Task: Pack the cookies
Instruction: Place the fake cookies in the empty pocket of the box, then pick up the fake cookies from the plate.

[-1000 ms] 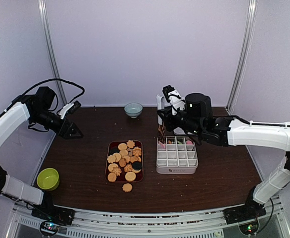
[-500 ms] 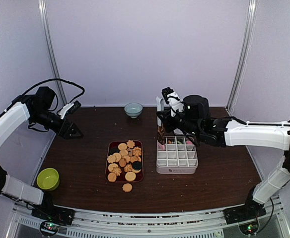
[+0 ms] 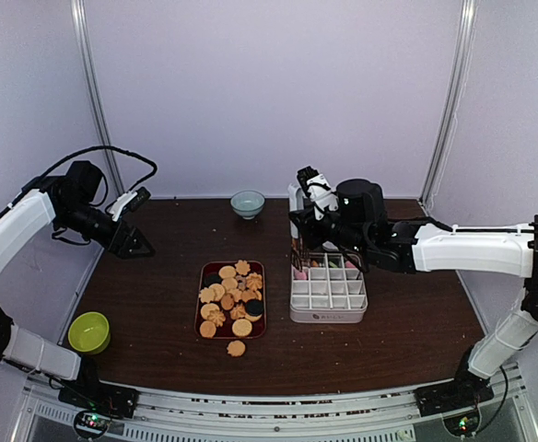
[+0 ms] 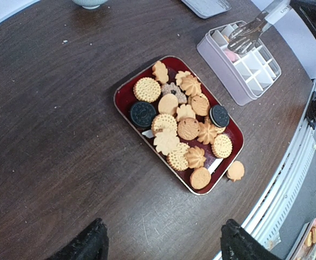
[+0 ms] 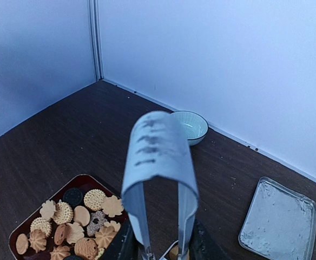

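Note:
Golden cookies (image 3: 231, 296) with a few dark ones fill a red tray (image 3: 202, 276) at the table's middle, and one loose cookie (image 3: 237, 348) lies just in front of it. A white compartment box (image 3: 328, 293) beside the tray holds pink and green pieces in its back row. My right gripper (image 5: 160, 246) is shut on metal tongs (image 5: 158, 146), whose tips (image 4: 239, 40) hang over the box's back left corner. My left gripper (image 4: 163, 244) is open and holds nothing, high over the table's left side (image 3: 135, 241).
A pale teal bowl (image 3: 247, 203) stands at the back centre. A lime green bowl (image 3: 88, 331) sits near the front left edge. A flat grey lid (image 5: 277, 216) lies behind the box. Frame posts rise at both back corners.
My right arm has shifted a little to the left with the tongs, staying over the box's back edge. The left arm has not moved.

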`<state>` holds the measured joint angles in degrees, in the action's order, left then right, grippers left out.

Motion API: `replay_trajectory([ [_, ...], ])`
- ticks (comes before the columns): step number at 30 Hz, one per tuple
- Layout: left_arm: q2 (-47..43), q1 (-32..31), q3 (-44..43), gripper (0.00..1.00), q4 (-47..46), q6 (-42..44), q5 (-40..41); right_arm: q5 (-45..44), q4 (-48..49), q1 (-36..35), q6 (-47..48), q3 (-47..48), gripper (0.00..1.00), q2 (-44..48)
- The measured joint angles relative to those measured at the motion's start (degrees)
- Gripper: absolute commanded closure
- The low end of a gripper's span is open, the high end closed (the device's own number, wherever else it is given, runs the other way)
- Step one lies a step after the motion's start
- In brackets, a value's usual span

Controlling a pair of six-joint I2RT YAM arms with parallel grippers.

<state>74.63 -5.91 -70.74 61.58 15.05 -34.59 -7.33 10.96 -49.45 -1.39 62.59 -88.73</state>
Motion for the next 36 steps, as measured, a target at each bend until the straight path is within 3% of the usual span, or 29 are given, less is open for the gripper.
replay_trajectory([
  [10,-0.02,0.00,-0.20,0.26,0.00,0.02,0.02,0.04,0.15,-0.98,0.15,0.09,0.65,1.07],
  [15,-0.02,0.00,-0.20,0.26,0.00,0.57,0.39,0.00,0.42,-5.66,0.13,3.72,0.65,0.39],
  [23,-0.02,0.00,-0.22,0.26,0.02,2.40,3.41,2.91,2.49,-13.07,-0.33,17.31,0.64,-11.54],
  [30,-0.07,0.00,-0.20,0.26,0.02,3.21,5.40,5.73,0.72,-14.45,-1.55,25.44,0.64,-22.64],
  [36,-0.09,0.00,-0.20,0.26,0.02,3.50,5.84,6.69,-0.68,-14.45,-2.19,28.39,0.63,-26.60],
])
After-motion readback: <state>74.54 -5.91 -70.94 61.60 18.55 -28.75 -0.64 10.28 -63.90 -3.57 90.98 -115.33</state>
